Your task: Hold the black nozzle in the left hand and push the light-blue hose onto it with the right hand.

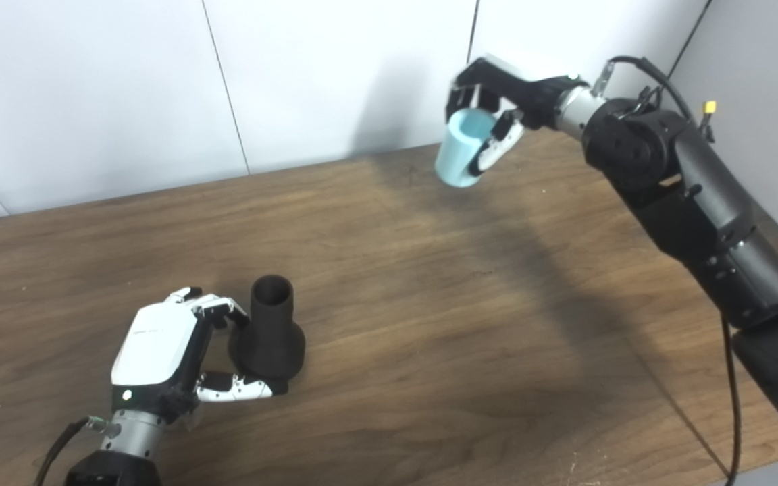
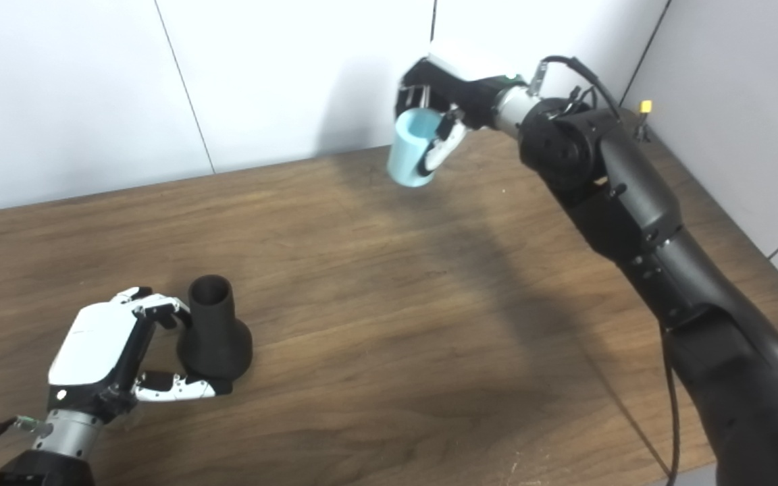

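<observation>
The black nozzle stands upright on the wooden table at the near left, wide base down and open neck up. My left hand is beside it on its left, with the fingers curled against the neck and the thumb against the front of the base. My right hand is raised over the far right of the table, near the wall, shut on the light-blue hose, a short tube. The hose hangs tilted, with its lower end pointing down-left. It is far from the nozzle.
A white panelled wall runs along the table's far edge, and a grey wall stands on the right. The right arm reaches diagonally over the table's right side, and a black cable hangs below it. The table's front edge shows at bottom right.
</observation>
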### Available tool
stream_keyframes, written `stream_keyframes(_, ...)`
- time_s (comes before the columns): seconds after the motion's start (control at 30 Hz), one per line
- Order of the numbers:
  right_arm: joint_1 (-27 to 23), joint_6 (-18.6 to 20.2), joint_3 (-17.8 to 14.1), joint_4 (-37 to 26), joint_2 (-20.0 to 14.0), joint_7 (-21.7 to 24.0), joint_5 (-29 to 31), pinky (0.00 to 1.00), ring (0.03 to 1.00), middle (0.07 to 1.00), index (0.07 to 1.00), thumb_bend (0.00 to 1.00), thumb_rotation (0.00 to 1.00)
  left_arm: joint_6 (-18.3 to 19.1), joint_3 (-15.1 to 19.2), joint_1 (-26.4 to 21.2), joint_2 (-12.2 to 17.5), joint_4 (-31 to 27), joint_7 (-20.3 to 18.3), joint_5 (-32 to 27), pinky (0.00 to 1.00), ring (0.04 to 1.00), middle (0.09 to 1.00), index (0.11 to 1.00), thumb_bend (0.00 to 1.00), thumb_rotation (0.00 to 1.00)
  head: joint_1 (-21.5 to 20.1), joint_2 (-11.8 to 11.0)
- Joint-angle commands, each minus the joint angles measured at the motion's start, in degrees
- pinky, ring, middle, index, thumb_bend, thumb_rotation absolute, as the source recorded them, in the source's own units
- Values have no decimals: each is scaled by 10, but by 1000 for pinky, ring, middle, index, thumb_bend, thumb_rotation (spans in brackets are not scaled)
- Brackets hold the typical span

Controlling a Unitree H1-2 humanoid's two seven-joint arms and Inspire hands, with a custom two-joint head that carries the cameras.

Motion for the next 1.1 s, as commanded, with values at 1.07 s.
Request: stream_keyframes(1.07, -28, 36, -6, -264, 80, 100, 114, 256, 430, 487, 487, 520, 0, 63, -51, -4, -29, -9, -35, 46, 899, 715, 659, 485, 519, 44, 151, 17)
